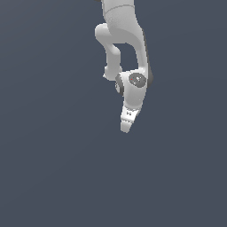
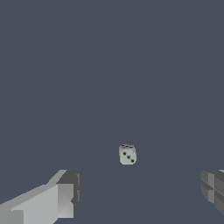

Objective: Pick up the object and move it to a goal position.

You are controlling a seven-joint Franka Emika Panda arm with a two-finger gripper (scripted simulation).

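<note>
In the wrist view the claw (image 2: 140,197) stood wide apart, gripping nothing; one pale finger (image 2: 52,201) showed on one side of the picture, the dark ridged pad (image 2: 213,189) of the other at the opposite edge. The die (image 2: 127,154) lay on the flat grey-blue ground (image 2: 109,65) between the lines of the two fingers and beyond their tips, apart from both; it was nearly a cube, so no long axis showed; a face with dark pips was turned towards the camera. In the exterior view the white arm (image 1: 126,53) hung down from the upper middle of the frame, its claw (image 1: 126,127) near the centre; the die could not be seen there.
</note>
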